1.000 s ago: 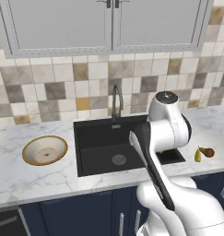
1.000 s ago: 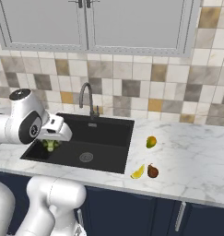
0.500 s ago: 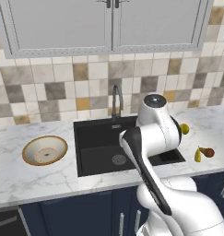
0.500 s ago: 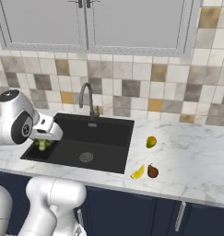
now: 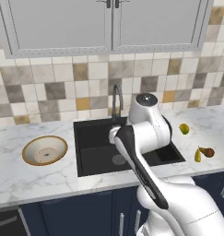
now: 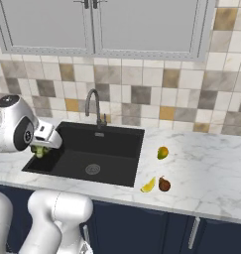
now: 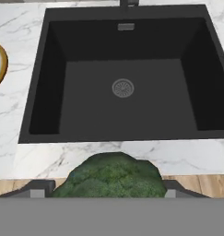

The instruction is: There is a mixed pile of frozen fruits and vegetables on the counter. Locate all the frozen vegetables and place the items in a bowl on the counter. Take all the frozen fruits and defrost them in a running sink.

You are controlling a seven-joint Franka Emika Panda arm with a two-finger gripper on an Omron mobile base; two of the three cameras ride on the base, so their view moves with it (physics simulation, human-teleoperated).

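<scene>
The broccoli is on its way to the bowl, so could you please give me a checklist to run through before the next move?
1. Broccoli sits between the fingers of the gripper: ok.
2. Bowl upright on the counter, left of the sink: ok.
3. Bowl free of other items: ok.
4. Gripper already above the bowl: not ok, it is over the sink's front edge.
5. Grip firm: cannot tell.

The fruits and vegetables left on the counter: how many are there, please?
3: a yellow-green fruit right of the sink, and a yellowish piece beside a brown pear nearer the counter edge.
</scene>
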